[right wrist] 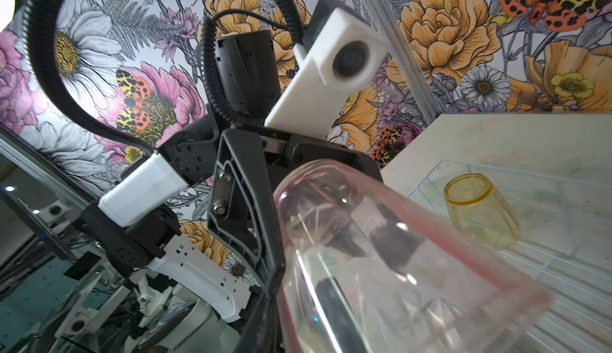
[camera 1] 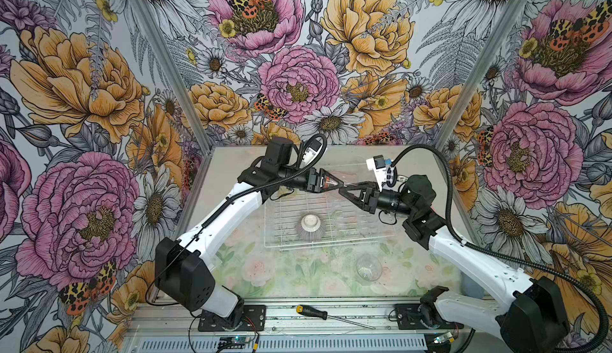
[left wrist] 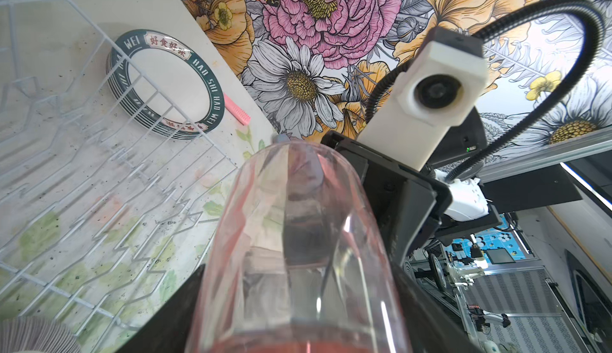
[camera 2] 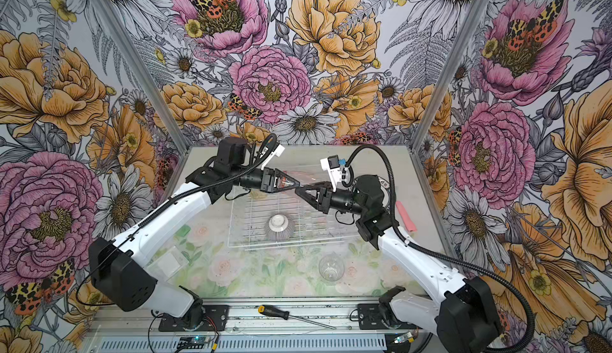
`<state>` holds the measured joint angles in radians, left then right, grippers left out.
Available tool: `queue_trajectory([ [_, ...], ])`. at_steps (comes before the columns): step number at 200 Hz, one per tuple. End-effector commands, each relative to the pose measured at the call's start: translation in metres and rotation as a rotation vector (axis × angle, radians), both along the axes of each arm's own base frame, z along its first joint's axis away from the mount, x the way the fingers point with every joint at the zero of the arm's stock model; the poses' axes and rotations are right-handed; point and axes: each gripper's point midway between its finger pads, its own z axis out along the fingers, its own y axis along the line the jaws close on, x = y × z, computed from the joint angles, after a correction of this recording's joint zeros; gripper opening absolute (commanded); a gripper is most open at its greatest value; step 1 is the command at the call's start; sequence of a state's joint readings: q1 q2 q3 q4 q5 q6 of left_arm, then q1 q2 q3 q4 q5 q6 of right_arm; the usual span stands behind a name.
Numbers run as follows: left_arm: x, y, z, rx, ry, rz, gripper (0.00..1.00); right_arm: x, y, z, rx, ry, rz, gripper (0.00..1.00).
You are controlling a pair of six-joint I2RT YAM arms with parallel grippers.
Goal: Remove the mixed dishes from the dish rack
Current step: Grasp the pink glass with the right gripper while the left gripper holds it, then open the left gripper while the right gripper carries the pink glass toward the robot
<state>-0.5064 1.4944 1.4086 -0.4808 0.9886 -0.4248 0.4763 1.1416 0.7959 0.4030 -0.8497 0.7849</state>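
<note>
- While both grippers meet above its far side, the rack (camera 1: 347, 225) is seen lying flat on the table (camera 1: 298, 275), directly beneath them.
- The left gripper (camera 1: 334, 184) is held level over the rack. Its jaws are set wide and closed on the pink tumbler (left wrist: 251, 235), which is carried on its side between the fingers, clear of the rack.
- The right gripper (camera 1: 346, 189) is brought tip to tip with the left one. Its jaws are drawn narrow and closing on the wall of the same tumbler at its free end. One dark finger is seen through the plastic from both wrist views.
- A stack of plates (left wrist: 165, 80) is set on the table outside the rack, just behind the right gripper's wrist. It is largely hidden by that arm in both top views.
- The bowl (camera 1: 309, 227) is left in the rack, upside down with its white foot up. It is placed below the left gripper and back toward the arm bases.
- A clear tumbler (camera 1: 368, 267) is found on the table outside the rack, well below the right gripper and nearer its base.
- A yellow tumbler (right wrist: 480, 215) is shown only from the right wrist, beyond that gripper's tips, within the rack.
- A screwdriver (camera 1: 313, 312) is laid on the rail between the two arm bases, well apart from both grippers.
</note>
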Motion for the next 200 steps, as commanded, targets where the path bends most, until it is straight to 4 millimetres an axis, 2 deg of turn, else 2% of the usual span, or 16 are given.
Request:
queue_trajectory([
  [1,0.000,-0.003,0.002,-0.026,-0.006,-0.016,0.42,0.003,0.000,0.017,0.019,-0.039,-0.004,0.14],
  [35,-0.001,-0.002,0.006,-0.041,-0.012,-0.019,0.42,0.002,-0.001,0.020,0.016,-0.042,-0.005,0.00],
  [57,-0.002,-0.002,0.006,-0.042,-0.014,-0.018,0.44,0.002,-0.002,0.022,0.010,-0.049,-0.011,0.00],
  [110,0.004,0.009,0.009,-0.015,-0.079,0.072,0.80,0.004,-0.006,0.020,-0.054,-0.056,-0.050,0.00],
  [124,0.005,0.012,0.012,-0.016,-0.091,0.082,0.87,0.005,-0.006,0.019,-0.074,-0.053,-0.058,0.00],
  [161,0.007,0.022,0.017,-0.018,-0.121,0.116,0.90,0.006,-0.009,0.014,-0.133,-0.042,-0.080,0.00],
  [200,0.021,0.048,0.017,0.032,-0.161,0.251,0.90,0.003,-0.014,0.007,-0.192,-0.026,-0.099,0.00],
])
